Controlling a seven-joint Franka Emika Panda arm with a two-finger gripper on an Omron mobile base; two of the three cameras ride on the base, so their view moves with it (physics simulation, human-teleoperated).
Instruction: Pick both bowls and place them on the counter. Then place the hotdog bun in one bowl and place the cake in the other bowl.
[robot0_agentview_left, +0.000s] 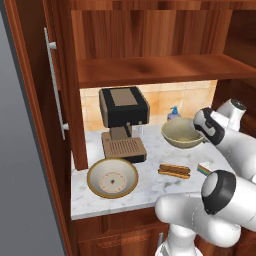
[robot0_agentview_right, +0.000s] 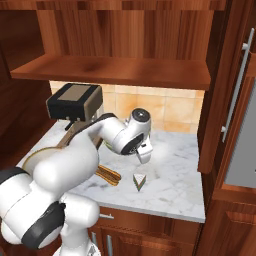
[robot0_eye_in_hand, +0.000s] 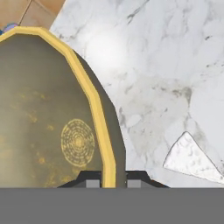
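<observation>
The deeper olive-tan bowl hangs low over the back of the counter, and my gripper is shut on its right rim. Its dark outer wall shows beside the rim; I cannot tell whether it touches the marble. The wide shallow bowl rests at the counter's front left. In front of the held bowl lies the hotdog bun. The cake, a small striped slice, lies to the right of the bun.
A black and tan coffee machine stands at the back left. A blue soap bottle is by the tiled wall behind the held bowl. An open wooden shelf runs above, with cabinet doors on both sides.
</observation>
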